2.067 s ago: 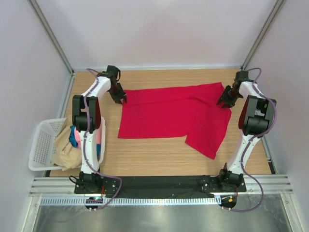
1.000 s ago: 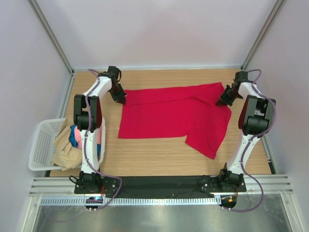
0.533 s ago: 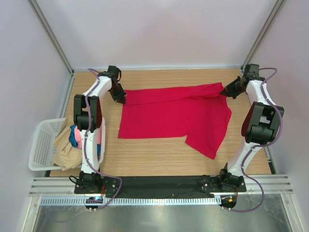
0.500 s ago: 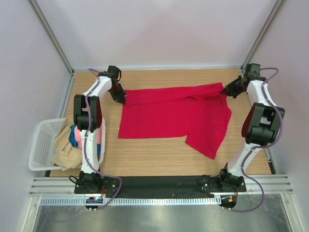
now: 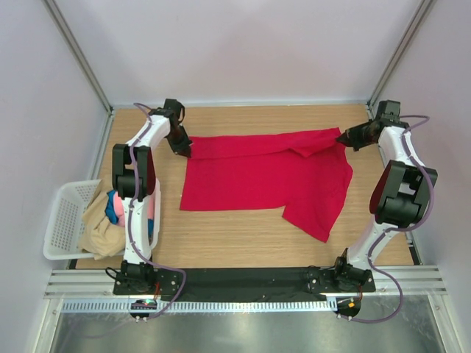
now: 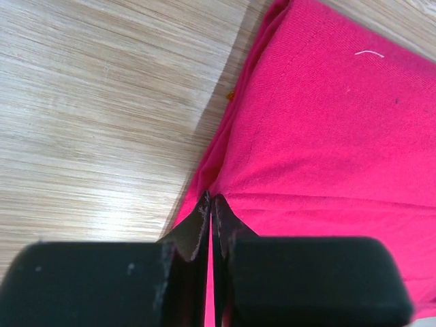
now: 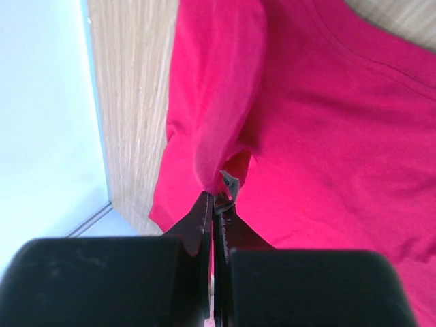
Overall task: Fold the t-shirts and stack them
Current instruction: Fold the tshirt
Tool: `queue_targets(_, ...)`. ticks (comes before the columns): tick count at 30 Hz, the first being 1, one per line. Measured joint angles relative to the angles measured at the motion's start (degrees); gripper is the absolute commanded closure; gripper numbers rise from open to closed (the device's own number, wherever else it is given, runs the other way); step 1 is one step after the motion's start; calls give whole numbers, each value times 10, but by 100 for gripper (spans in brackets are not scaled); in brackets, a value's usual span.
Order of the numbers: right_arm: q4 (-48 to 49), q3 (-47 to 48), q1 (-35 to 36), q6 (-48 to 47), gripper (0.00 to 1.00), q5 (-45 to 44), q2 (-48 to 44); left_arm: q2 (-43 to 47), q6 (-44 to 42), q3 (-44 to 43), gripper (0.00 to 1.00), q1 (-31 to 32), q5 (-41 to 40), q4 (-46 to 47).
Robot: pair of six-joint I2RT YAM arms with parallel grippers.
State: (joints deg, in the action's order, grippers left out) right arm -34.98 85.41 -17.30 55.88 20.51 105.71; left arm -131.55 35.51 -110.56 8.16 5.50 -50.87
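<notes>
Your left fingers (image 6: 195, 231) are pinched shut on the upper-left corner of the red shirt (image 5: 265, 173), and your right fingers (image 7: 201, 221) are pinched shut on its upper-right corner, by the sleeve. The shirt lies spread on the table (image 5: 243, 243), its long axis running left to right between the two grips. Most of the cloth sits below them in the frame, so the fold likely comes downward.

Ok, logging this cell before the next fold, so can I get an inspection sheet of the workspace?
Surface: wooden table.
Job's things: red shirt spread out; other shirts heaped in basket at left.
Clutter: nothing seen.
Grippers: left gripper shut on red shirt's far left corner; right gripper shut on its far right corner.
Cables: purple cables along both arms.
Surroundings: white walls, metal frame.
</notes>
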Motion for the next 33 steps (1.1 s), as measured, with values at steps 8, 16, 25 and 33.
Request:
queue_targets(8,-13,-55,0,3,99,-15,-38,0,0,0,100,0,-6,-2)
queue_targets(16,-19,-100,0,3,99,-38,-79,0,0,0,100,0,-6,-2)
queue_targets(25,-13,-126,0,-9,99,-50,-89,0,0,0,100,0,-5,-4)
queue_targets(33,8,-162,0,-25,94,-52,-77,0,0,0,100,0,0,-5)
